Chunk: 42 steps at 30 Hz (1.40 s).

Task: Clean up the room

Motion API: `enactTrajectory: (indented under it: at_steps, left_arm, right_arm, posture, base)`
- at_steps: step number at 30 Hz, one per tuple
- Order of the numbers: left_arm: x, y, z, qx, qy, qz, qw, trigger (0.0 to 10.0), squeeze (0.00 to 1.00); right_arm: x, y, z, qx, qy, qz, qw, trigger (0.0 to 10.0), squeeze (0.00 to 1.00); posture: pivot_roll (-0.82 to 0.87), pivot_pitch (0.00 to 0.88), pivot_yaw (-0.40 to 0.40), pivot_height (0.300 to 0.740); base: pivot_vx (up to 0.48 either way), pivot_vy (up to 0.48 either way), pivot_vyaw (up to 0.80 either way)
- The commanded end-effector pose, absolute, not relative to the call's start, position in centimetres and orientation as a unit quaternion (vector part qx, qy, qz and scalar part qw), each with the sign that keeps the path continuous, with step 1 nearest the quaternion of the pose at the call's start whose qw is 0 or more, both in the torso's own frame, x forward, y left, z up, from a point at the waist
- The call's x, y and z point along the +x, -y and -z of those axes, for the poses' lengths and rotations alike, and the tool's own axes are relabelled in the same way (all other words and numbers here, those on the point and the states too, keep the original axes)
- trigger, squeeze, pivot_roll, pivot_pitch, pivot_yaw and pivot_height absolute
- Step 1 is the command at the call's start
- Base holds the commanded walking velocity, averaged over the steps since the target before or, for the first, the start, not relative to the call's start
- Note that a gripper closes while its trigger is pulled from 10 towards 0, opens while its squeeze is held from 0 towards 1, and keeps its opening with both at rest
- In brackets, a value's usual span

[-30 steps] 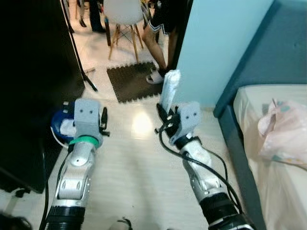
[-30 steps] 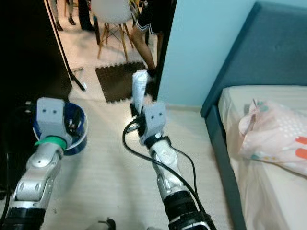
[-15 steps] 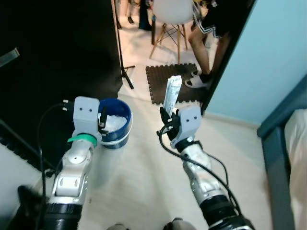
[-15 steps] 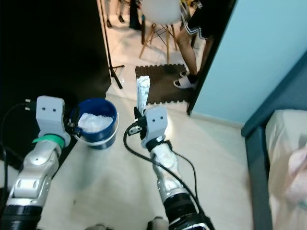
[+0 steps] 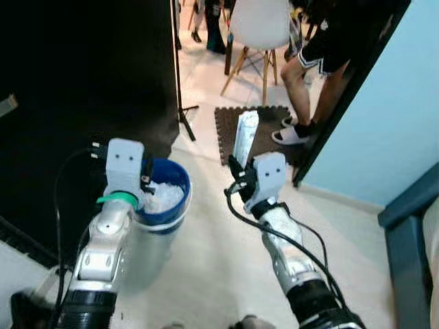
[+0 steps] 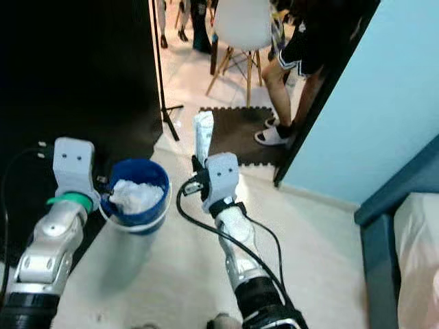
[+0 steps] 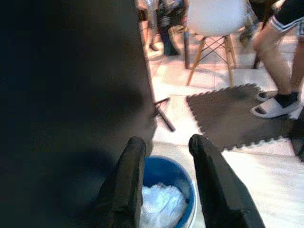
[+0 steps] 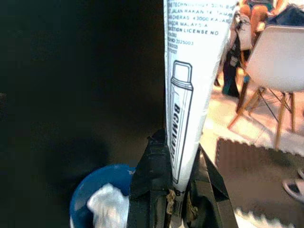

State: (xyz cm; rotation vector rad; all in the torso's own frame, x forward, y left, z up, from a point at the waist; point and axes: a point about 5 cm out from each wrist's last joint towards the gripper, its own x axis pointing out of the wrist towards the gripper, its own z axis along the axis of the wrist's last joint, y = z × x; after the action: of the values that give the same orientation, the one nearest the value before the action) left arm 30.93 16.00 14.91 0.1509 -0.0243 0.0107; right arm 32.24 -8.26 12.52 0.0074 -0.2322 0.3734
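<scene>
My right gripper (image 5: 238, 169) is shut on a tall white tube-like packet with black print (image 5: 245, 136), held upright at chest height; the packet (image 8: 186, 85) rises from between the fingers in the right wrist view. A blue bucket (image 6: 143, 218) with crumpled white waste (image 6: 132, 195) stands on the pale floor by the black wall. My left gripper (image 7: 165, 139) is open with nothing in it and hovers high above the floor, short of the bucket. The bucket (image 8: 93, 192) lies to the left of the held packet.
A black wall or curtain (image 5: 75, 75) fills the left. Beyond stand a thin black stand pole (image 5: 176, 62), a dark foam mat (image 5: 264, 131), a white chair (image 5: 260, 24) and a person's legs (image 5: 307, 72). A light blue wall (image 5: 405, 103) and a dark blue bed frame (image 5: 410, 229) lie right.
The camera has swung left, so the bed and its bag slid out at the right. The bucket now shows to the right of my left gripper. The packet stays in my right gripper.
</scene>
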Motion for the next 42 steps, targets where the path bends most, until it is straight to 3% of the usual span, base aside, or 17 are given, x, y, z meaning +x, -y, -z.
enactTrajectory:
  at_steps: [1, 14, 22, 26, 30, 34, 42]
  left_arm:
    - [30.8, -16.4, -14.7, 0.082, 0.007, -0.012, 0.997, 10.0, 0.0]
    - [30.6, -16.4, -14.7, 0.082, 0.005, -0.015, 0.996, 10.0, 0.0]
    - [30.5, -16.7, -14.6, 0.082, 0.0, -0.005, 0.997, 10.0, 0.0]
    - [30.5, -16.1, -14.3, 0.075, -0.014, 0.041, 0.996, 10.0, 0.0]
    - [29.6, -14.8, -13.7, 0.049, -0.053, 0.171, 0.983, 10.0, 0.0]
    - [28.3, -14.2, -13.3, 0.025, -0.084, 0.252, 0.964, 10.0, 0.0]
    - [26.5, -14.7, -13.2, 0.016, -0.095, 0.32, 0.942, 10.0, 0.0]
  right_arm:
    - [32.2, 7.8, -12.5, 0.01, 0.114, -0.194, 0.974, 10.0, 0.0]
    - [32.2, 7.2, -12.4, 0.014, 0.109, -0.207, 0.972, 10.0, 0.0]
    - [33.0, 8.5, -12.3, 0.016, 0.098, -0.144, 0.985, 10.0, 0.0]
    - [33.4, 9.5, -11.8, 0.013, 0.08, -0.109, 0.991, 10.0, 0.0]
    - [33.5, 10.5, -11.4, 0.006, 0.068, -0.081, 0.994, 10.0, 0.0]
    - [33.6, 10.3, -11.3, -0.002, 0.066, -0.078, 0.995, 10.0, 0.0]
    - [33.5, 9.4, -11.0, -0.016, 0.062, -0.094, 0.994, 10.0, 0.0]
  posture:
    - [0.06, 0.0, 0.036, 0.712]
    - [0.08, 0.0, 0.031, 0.712]
    - [0.08, 0.0, 0.038, 0.712]
    - [0.08, 0.0, 0.042, 0.712]
    - [0.08, 0.0, 0.047, 0.712]
    - [0.08, 0.0, 0.049, 0.712]
    - [0.09, 0.0, 0.049, 0.712]
  base:
    - [0.472, 0.0, 0.73]
    - [0.473, 0.0, 0.66]
    - [0.472, 0.0, 0.0]
    - [0.472, 0.0, 0.0]
    - [0.462, 0.0, -0.56]
    - [0.307, 0.0, 0.0]
    - [0.0, 0.0, 0.0]
